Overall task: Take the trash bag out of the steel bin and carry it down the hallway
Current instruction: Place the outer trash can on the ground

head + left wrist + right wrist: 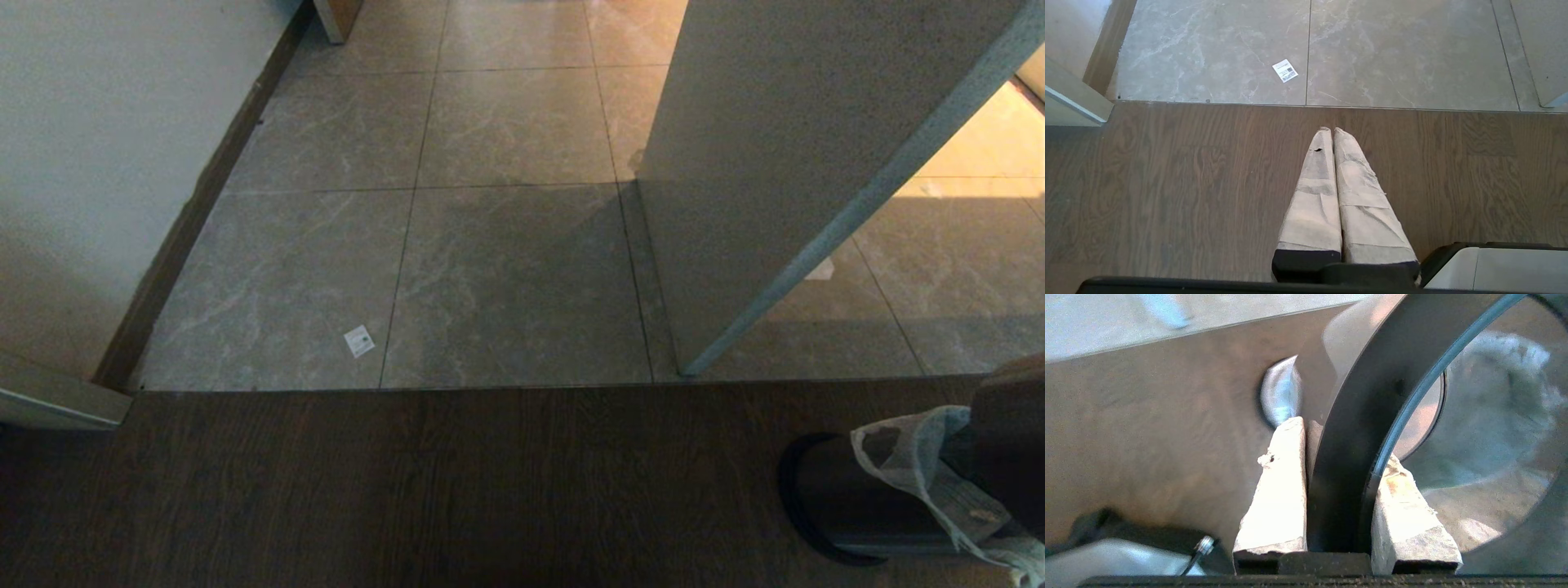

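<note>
While your left gripper hangs parked over the dark wood floor with its taped fingers pressed together and nothing between them, your right gripper is clamped on a loose ring lifted off the steel bin — one taped finger outside the ring, the other inside, the thick black band pinched between them. So you are holding only the bin's detached ring.

From the head view, you find the bin at the lower right, standing upright on the wood floor with its black base toward the left. The trash bag drapes across the bin's dark body, a loop handle spread open at the top and crumpled plastic trailing toward the picture's lower right corner. Through your right wrist view you can see pale, blurred plastic inside the bin's mouth; whether it is all the same bag you cannot tell.

Ahead of you the wood floor ends at a straight threshold, and the hallway of glossy marbled tiles runs beyond it. A white wall with a dark baseboard lines its left side, and a second white wall corner juts in on the right. A small white paper slip lies flat on a tile just past the threshold — well apart from bin and bag.
</note>
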{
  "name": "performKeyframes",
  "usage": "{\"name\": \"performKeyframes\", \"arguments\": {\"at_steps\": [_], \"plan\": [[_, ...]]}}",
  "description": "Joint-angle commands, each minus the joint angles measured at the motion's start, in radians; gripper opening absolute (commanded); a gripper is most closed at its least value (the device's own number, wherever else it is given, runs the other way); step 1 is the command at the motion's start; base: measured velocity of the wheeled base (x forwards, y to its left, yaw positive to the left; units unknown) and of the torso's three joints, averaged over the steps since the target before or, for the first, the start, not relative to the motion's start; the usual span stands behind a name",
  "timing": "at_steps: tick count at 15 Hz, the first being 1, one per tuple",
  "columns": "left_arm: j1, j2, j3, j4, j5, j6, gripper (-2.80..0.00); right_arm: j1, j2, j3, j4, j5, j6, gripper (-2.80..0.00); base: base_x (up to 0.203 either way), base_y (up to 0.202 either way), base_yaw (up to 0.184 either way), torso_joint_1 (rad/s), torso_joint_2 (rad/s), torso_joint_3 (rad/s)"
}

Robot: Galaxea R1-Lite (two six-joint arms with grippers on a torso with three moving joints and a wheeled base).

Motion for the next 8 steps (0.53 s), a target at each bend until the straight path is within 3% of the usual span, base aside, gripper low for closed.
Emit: {"name": "performKeyframes", "arguments": {"at_steps": [1,6,8], "plan": [[0.000,0.000,0.000,0.000,0.000,0.000,-2.80,-0.081,0.076,-0.015,-0.051,0.001,-0.001,-2.80,0.000,0.000,0.000,0.000,0.00,0.000],[0.000,0.000,0.000,0.000,-0.001,0.000,-2.80,-0.269,0.290,-0.045,-0.222,0.014,0.006,-2.80,0.000,0.000,0.000,0.000,0.00,0.000],[0.000,0.000,0.000,-0.001,0.001,0.000,-2.80,-0.359,0.409,-0.093,-0.282,0.063,0.008,-2.80,0.000,0.000,0.000,0.000,0.00,0.000]]}}
